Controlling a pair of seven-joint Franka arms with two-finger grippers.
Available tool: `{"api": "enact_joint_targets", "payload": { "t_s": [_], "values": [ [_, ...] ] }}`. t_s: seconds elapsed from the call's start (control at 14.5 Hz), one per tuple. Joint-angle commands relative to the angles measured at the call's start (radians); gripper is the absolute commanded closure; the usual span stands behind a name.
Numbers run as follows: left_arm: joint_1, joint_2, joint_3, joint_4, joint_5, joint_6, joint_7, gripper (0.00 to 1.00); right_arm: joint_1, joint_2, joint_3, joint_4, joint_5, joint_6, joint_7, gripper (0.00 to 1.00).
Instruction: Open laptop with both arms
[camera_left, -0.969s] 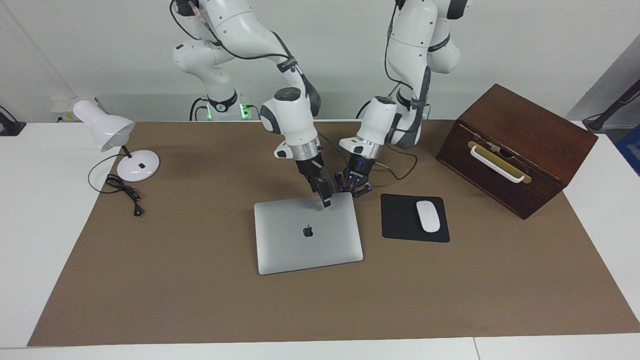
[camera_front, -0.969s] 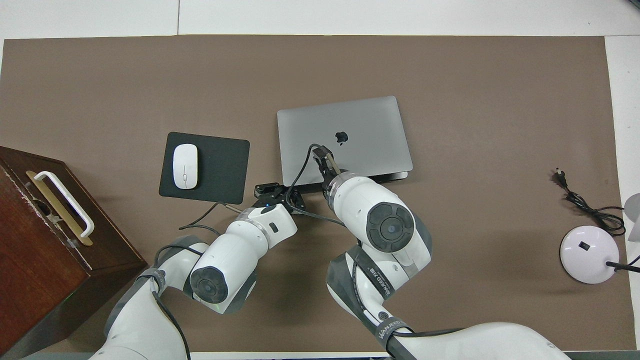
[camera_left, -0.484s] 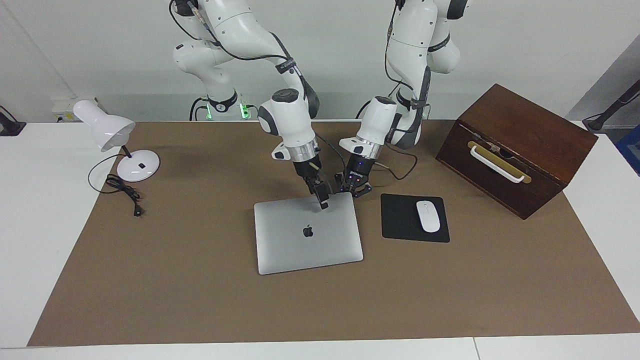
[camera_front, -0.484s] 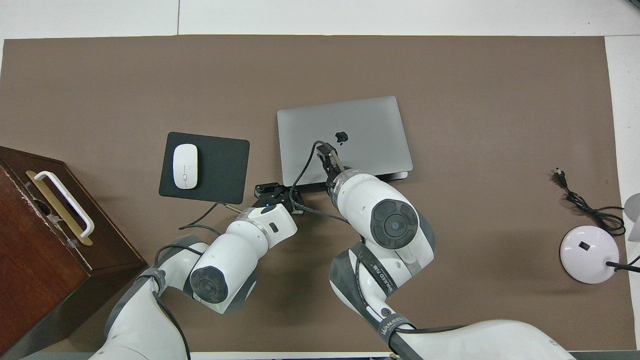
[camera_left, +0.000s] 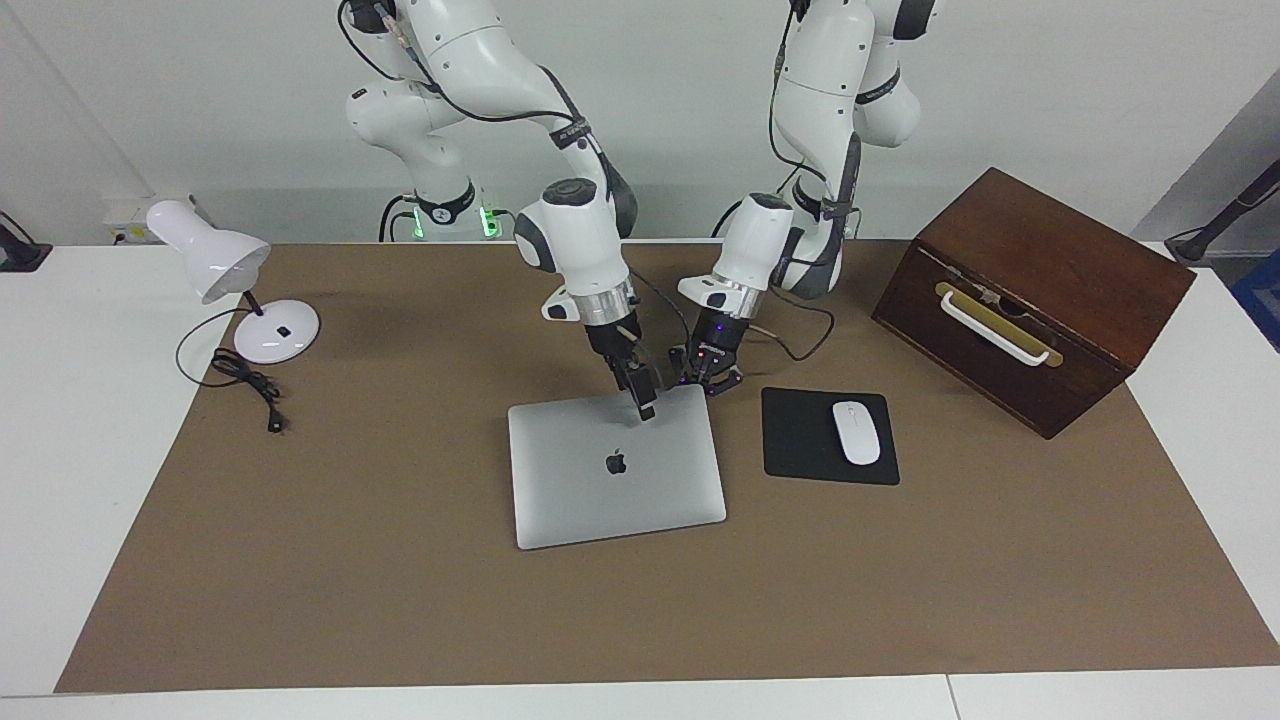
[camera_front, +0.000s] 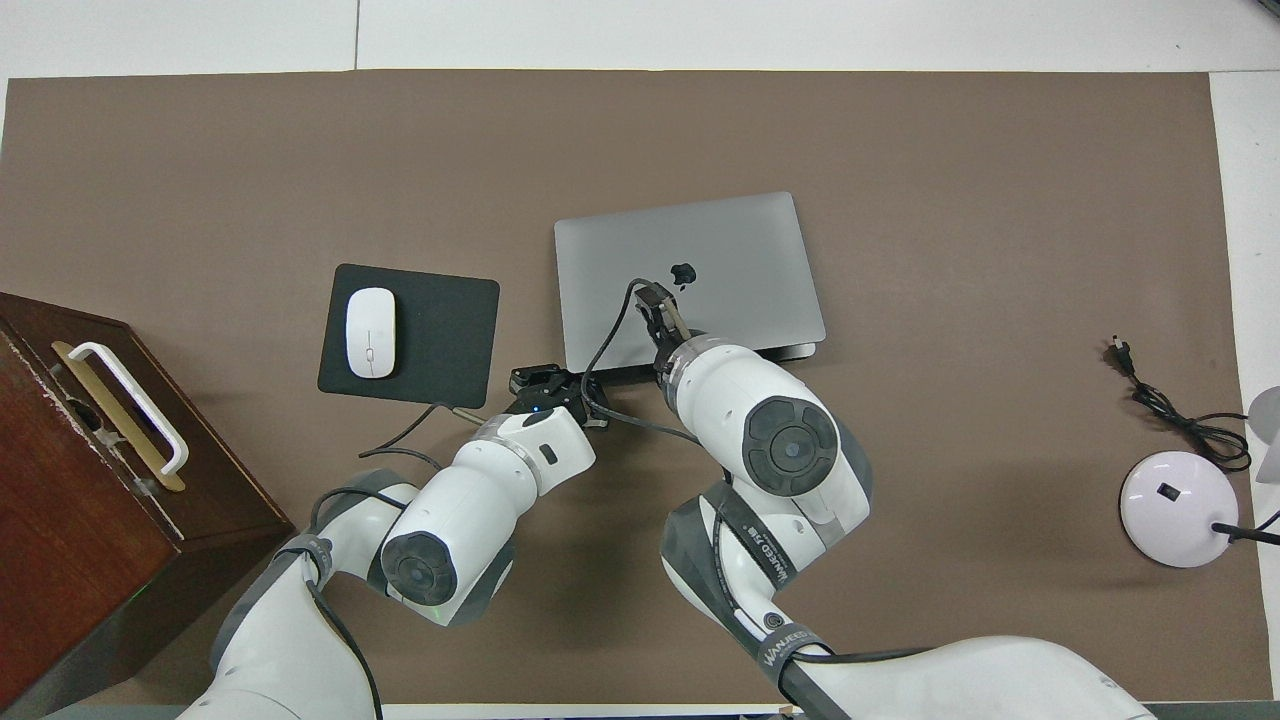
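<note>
The silver-grey laptop (camera_left: 615, 470) lies closed on the brown mat, logo up; it also shows in the overhead view (camera_front: 720, 255). My right gripper (camera_left: 645, 407) is open and empty, its tip above the lid between the logo and the laptop's edge nearer the robots, as the overhead view (camera_front: 655, 298) also shows. My left gripper (camera_left: 708, 382) is low at the corner of that same edge toward the left arm's end, fingers spread, holding nothing; it also shows in the overhead view (camera_front: 552, 384).
A black mouse pad (camera_left: 800, 440) with a white mouse (camera_left: 856, 432) lies beside the laptop toward the left arm's end. A brown wooden box (camera_left: 1030, 295) stands past it. A white desk lamp (camera_left: 240, 290) and its cable (camera_left: 250, 385) are at the right arm's end.
My right gripper has moved a little above the lid toward the logo. My left gripper has stayed at the laptop's corner. The laptop has not moved.
</note>
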Motion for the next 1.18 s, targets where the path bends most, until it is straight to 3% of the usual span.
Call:
{"api": "enact_joint_targets", "payload": {
  "t_s": [0.0, 0.83, 1.11],
  "values": [
    [0.009, 0.048, 0.000, 0.026, 0.019, 0.018, 0.003, 1.00, -0.018, 0.026, 0.005, 0.030, -0.042, 0.025, 0.030, 0.00],
    [0.019, 0.060, 0.001, 0.029, 0.039, 0.018, 0.005, 1.00, -0.042, 0.103, 0.005, 0.180, -0.045, 0.009, 0.036, 0.00],
    [0.019, 0.060, 0.001, 0.029, 0.039, 0.018, 0.005, 1.00, -0.042, 0.129, 0.006, 0.263, -0.042, -0.069, 0.036, 0.00]
  ]
}}
